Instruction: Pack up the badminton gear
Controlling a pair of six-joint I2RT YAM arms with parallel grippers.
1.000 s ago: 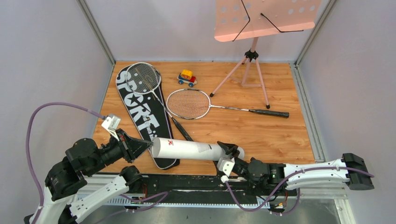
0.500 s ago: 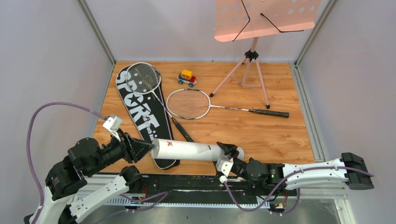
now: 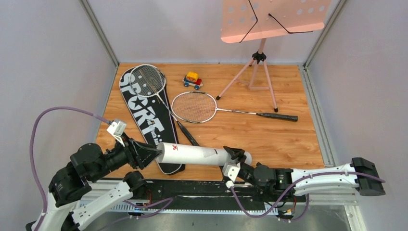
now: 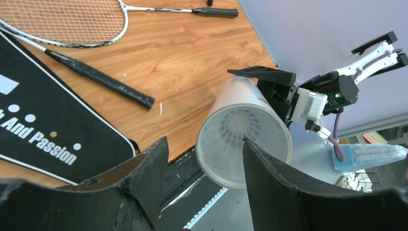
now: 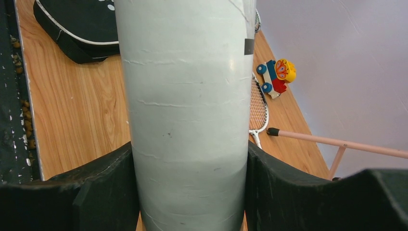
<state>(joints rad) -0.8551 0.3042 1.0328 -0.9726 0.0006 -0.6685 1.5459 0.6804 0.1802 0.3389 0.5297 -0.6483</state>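
The white tube (image 3: 199, 155) hangs tilted, its left end higher, over the table's near edge, with my right gripper (image 3: 235, 159) shut on its right part; in the right wrist view the tube (image 5: 187, 96) fills the gap between both fingers. My left gripper (image 4: 204, 140) stands open just off the tube's open left mouth (image 4: 240, 144). A shuttlecock (image 4: 235, 126) shows inside it, white skirt toward me. The black SPORT bag (image 3: 144, 118) lies at the left with one racket (image 3: 147, 81) across it. A second racket (image 3: 194, 107) lies mid-table, its handle pointing right.
A red-yellow-blue toy car (image 3: 192, 80) sits at the back, beside the rackets' heads. The pink music stand (image 3: 269, 19) rises at the back right, its tripod legs (image 3: 260, 79) spread on the wood. Grey walls close in the left, right and back sides.
My left gripper has gone from shut to open at the tube's left mouth. The right gripper and the tube have stayed put.
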